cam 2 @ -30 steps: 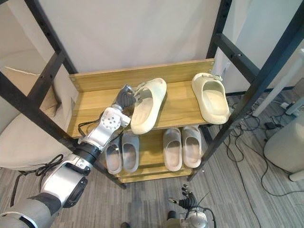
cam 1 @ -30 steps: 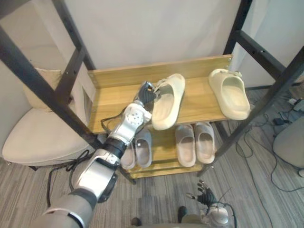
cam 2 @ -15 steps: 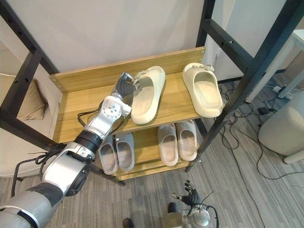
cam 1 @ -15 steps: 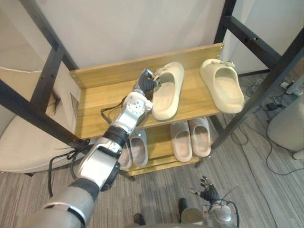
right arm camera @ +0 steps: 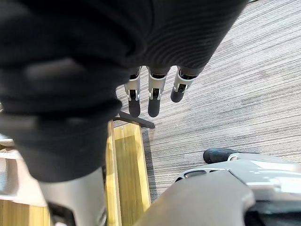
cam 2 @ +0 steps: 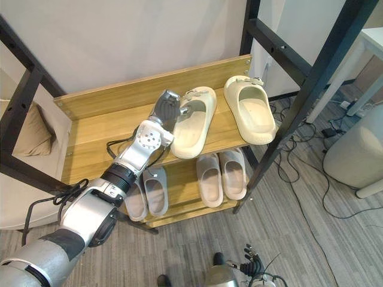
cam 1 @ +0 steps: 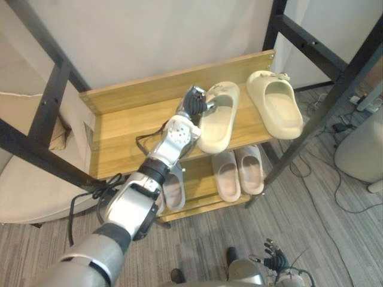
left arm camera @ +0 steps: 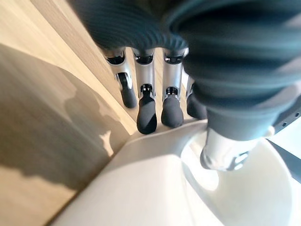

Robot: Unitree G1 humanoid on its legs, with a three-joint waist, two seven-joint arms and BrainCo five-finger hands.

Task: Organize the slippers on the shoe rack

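Left hand: the left hand (cam 1: 192, 106) is reaching into the upper middle of the head view and pinching the side wall of the held slipper (cam 1: 218, 122).
Fingers: the fingers (left arm camera: 146, 113) are pressing together on the outside of the wall, and the thumb (left arm camera: 221, 150) is sitting inside the foot bed.
Why this hold: the thin wall is probably giving a firm grip for sliding or turning the slipper.
Held slipper: it is lying slanted on the top shelf (cam 1: 128, 134), at the centre.
Other slipper: the other slipper (cam 1: 276, 110) is lying just beside it, to its right and apparently not touching it. The two are not lining up, so the held one likely needs straightening.
Grey slippers: the grey slippers (cam 1: 239, 173) are sitting in neat rows on the lower shelf.
Right hand: the right hand (cam 1: 274, 258) is hanging idle at the lower right, above the floor, with its fingers straight and slightly apart.
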